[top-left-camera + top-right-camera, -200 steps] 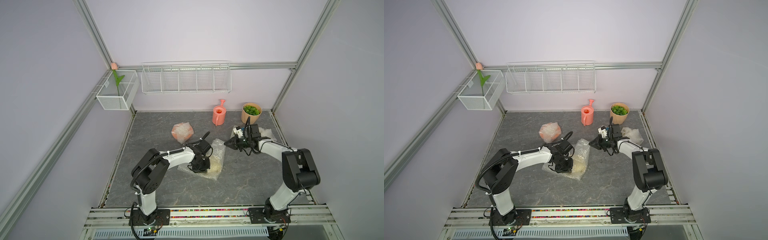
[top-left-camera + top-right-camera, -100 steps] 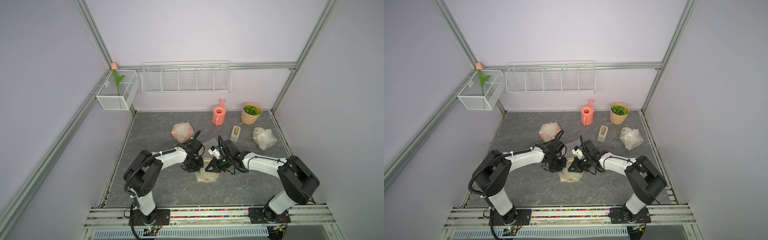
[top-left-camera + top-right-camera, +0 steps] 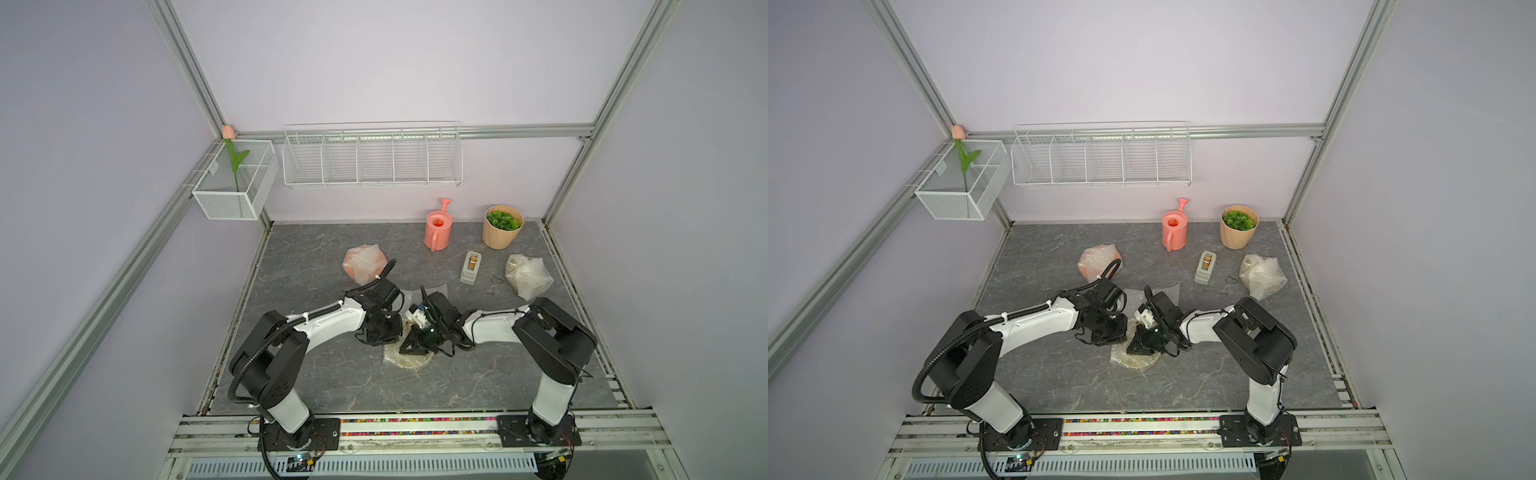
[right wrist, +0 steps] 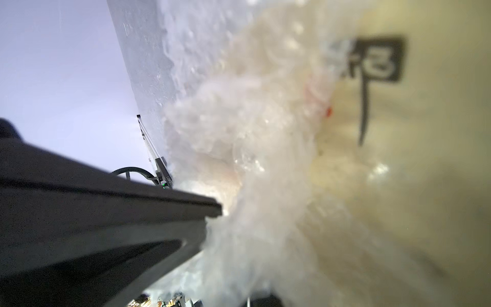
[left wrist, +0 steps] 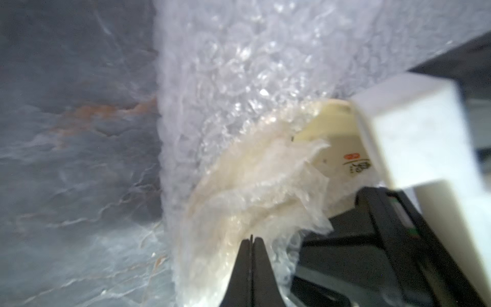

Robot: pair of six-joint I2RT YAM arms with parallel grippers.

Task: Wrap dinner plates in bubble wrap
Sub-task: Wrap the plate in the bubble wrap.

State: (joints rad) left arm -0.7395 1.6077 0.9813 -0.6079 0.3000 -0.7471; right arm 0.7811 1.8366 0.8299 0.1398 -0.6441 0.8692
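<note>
A cream plate (image 5: 337, 148) with a small red motif lies half folded into bubble wrap (image 5: 239, 79); this bundle (image 3: 405, 357) sits mid-table in both top views. Both grippers are low over it. My left gripper (image 5: 251, 239) is shut, its tips against the wrap's folded edge. My right gripper (image 3: 413, 345) presses on the bundle from the right; a black jaw shows plainly against the wrap (image 4: 252, 133) in the right wrist view, beside the plate (image 4: 411, 159). An orange plate in wrap (image 3: 363, 264) lies behind the left arm. Another wrapped bundle (image 3: 528, 276) lies at the far right.
A tape dispenser (image 3: 471, 267), a pink watering can (image 3: 438, 230) and a potted plant (image 3: 501, 226) stand at the back right. A wire rack (image 3: 372, 158) and a mesh basket (image 3: 235, 183) hang on the walls. A loose flap of wrap (image 3: 434, 287) shows behind the wrists.
The right arm has swung from the tape dispenser at the back right down to the central bundle. The spread wrap has been gathered into a smaller bundle. The left gripper has shifted slightly.
</note>
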